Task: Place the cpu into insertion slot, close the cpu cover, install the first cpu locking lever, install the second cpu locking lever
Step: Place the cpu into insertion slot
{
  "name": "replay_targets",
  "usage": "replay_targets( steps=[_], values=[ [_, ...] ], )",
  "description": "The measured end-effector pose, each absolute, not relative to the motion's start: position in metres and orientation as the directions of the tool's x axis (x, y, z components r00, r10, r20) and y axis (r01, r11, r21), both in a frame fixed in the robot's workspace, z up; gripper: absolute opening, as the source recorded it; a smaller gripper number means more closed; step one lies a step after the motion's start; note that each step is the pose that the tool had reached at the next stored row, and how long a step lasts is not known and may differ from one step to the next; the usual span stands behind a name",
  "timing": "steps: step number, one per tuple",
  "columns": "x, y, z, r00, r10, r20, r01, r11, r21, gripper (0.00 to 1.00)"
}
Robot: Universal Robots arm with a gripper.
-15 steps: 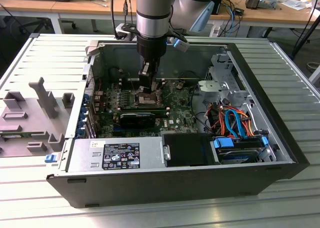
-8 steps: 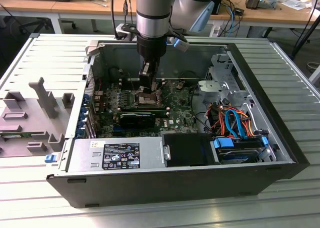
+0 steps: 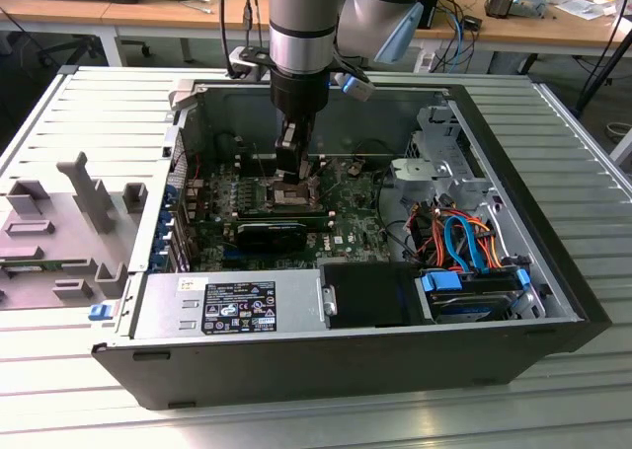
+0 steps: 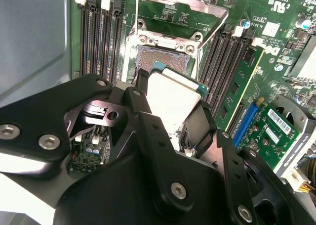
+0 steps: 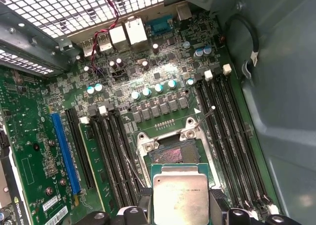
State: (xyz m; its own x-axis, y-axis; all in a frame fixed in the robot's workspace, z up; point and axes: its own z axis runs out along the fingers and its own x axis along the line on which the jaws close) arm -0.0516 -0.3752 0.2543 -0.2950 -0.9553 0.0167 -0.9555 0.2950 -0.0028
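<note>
the arm reaches down into an open computer case [image 3: 346, 370] that lies on a grey slatted tabletop [image 3: 573, 173]. in the exterior view the pincer [image 3: 292, 173] hangs low over the middle of the green board [image 3: 360, 234].

the pincer is closed partway onto the cpu [image 5: 180, 195], its black fingers [image 4: 200, 126] pressed against two opposite edges of the chip. the silver top of the cpu faces both wrist cameras.

the cpu is not seated. it sits in the pincer just beside and above the slot [image 5: 173, 153], and in the first wrist view its far edge overlaps the slot's near rim. in the second wrist view the chip looks tilted against the board.

the slot's dark centre is bare. the cover [image 4: 190, 1] stands swung up on the far side of the slot in the second wrist view, with green board showing through its window. a thin lever [image 5: 206, 115] sticks up free beside the slot, next to the long black memory slots [image 5: 222, 121].
</note>
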Motion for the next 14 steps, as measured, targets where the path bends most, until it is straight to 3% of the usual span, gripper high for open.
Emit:
replay_targets(
  steps=[14],
  values=[
    [-0.0516,-0.3752,0.2543,-0.278,-0.961,0.017,-0.961,0.278,-0.003,0.54]
  ],
)
